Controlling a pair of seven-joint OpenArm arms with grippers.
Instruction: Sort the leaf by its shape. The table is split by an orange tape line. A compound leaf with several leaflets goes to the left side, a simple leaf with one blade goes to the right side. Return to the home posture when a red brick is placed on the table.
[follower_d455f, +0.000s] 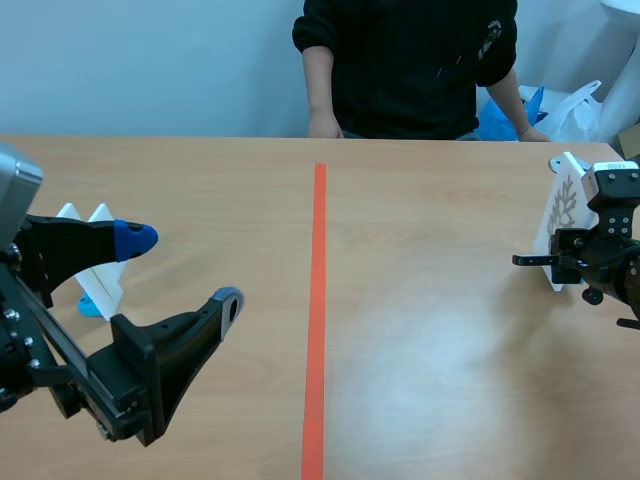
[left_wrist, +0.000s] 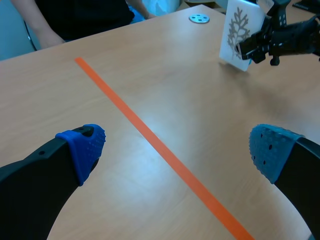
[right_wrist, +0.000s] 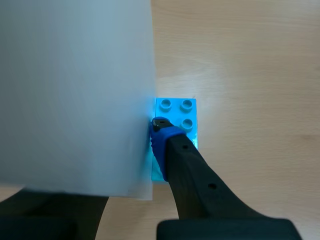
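At the right edge of the table (follower_d455f: 430, 340), well apart from the orange tape line (follower_d455f: 318, 300), you have the right gripper (follower_d455f: 565, 260) clenched on the upright leaf card (follower_d455f: 560, 212), whose branched leaf appears compound, so its destination lies leftward across that line; the left gripper (follower_d455f: 182, 269) stands released.

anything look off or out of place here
The leaf card, clamped in the right gripper, shows a branching, many-part leaf that looks compound, yet it stands right of the orange tape line, the simple-leaf side. Nothing spilled or damaged.
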